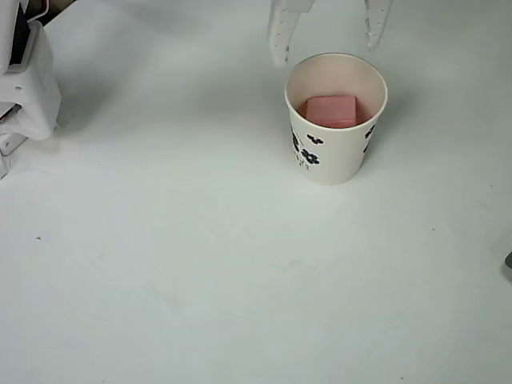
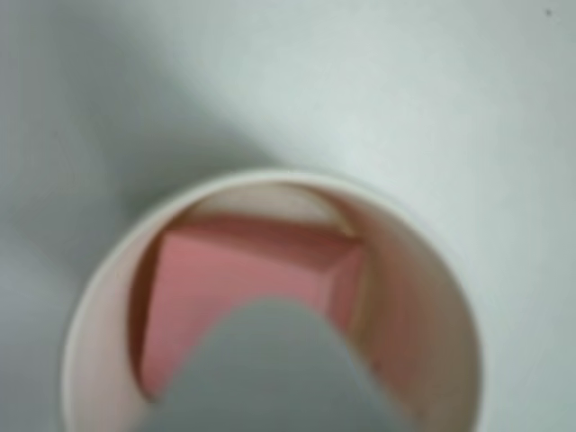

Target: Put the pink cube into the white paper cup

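Overhead view: my end effector (image 1: 330,40) is hanging at the top edge with its two white fingers (image 1: 282,36) spread wide and holding nothing. It is sitting at 12 o'clock from the white paper cup (image 1: 336,156), the finger tips just beside the rim.

The cup is standing upright on the white desk (image 1: 200,280), black flower prints facing 6 o'clock. The pink cube (image 1: 332,110) is lying inside the cup, at the bottom, flat face up.

Wrist view: I am looking straight down into the cup (image 2: 99,306). The cube (image 2: 225,279) is resting inside, toward 9 o'clock. One blurred grey finger (image 2: 270,378) is covering the cube's 6 o'clock part.
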You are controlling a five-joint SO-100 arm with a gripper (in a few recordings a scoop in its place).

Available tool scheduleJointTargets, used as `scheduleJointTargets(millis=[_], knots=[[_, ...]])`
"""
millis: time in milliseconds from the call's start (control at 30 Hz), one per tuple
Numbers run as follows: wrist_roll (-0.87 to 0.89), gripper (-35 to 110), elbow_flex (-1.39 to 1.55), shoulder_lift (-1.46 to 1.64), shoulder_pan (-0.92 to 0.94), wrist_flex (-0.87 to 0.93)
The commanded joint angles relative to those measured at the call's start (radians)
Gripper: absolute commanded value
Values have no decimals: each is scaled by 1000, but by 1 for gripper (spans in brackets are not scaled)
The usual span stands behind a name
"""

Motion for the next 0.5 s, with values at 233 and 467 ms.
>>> scheduleJointTargets(millis=[233, 467], knots=[[-14, 50, -64, 41, -6, 15], [-26, 50, -57, 41, 12, 15]])
